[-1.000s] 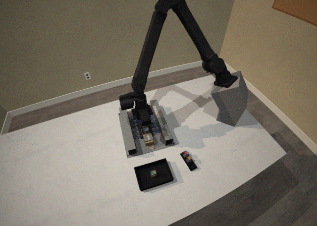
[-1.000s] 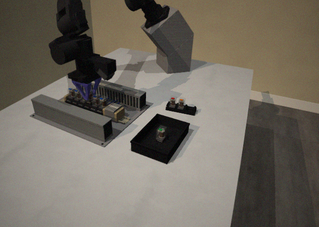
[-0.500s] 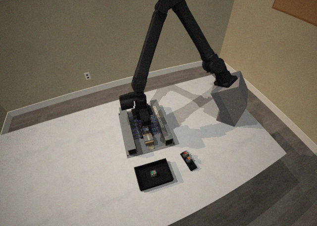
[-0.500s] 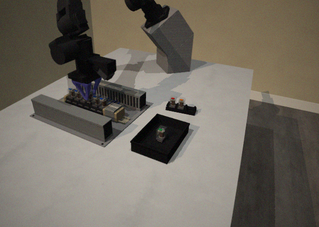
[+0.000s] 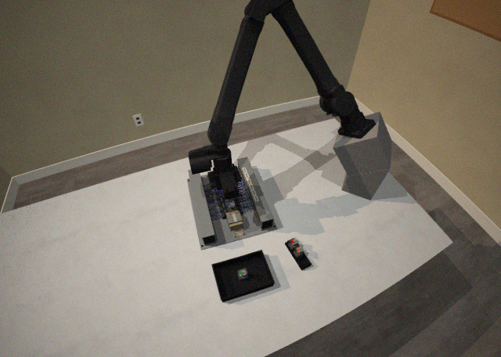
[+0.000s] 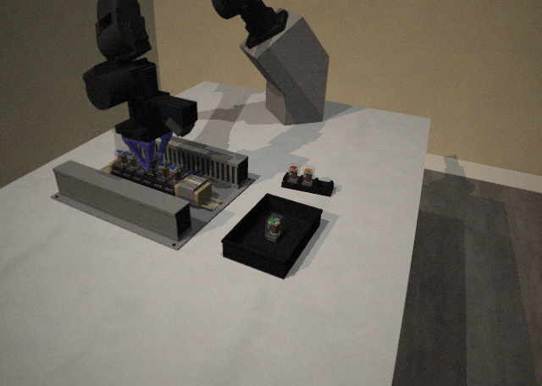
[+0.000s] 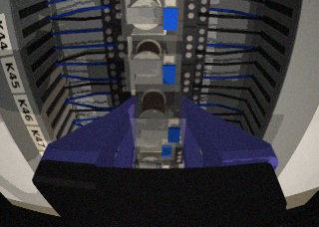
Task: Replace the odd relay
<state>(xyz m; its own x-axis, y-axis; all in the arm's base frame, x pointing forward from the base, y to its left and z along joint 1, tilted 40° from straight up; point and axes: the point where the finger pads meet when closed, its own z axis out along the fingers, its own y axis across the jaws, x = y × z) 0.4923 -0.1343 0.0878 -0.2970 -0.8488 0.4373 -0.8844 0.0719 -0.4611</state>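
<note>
Gripper (image 5: pixel 227 192) (image 6: pixel 151 168) (image 7: pixel 159 105) is at the relay row, left of centre in the exterior frame, pointing down; its purple fingers are closed on a clear-cased relay (image 7: pixel 152 129), apparently the one with the blue button at the lower middle of the wrist frame. Seating depth hidden by the fingers. Two more blue-button relays, an upper one (image 7: pixel 150 18) and a nearer one (image 7: pixel 149 70), stand in line above it in the wrist frame, buttons all toward the right. Green-button relay (image 5: pixel 242 273) (image 6: pixel 273 227) sits inside the black tray (image 5: pixel 268 267) (image 6: pixel 253 262), lower centre of the top frame. Spare rack (image 5: pixel 304 263) (image 6: pixel 306 187), just right of the tray in the top frame, carries the red-button relay (image 5: pixel 293 242) (image 6: pixel 293 173) and orange-button relay (image 5: pixel 299 250) (image 6: pixel 308 174), side by side; its remaining place is bare.
</note>
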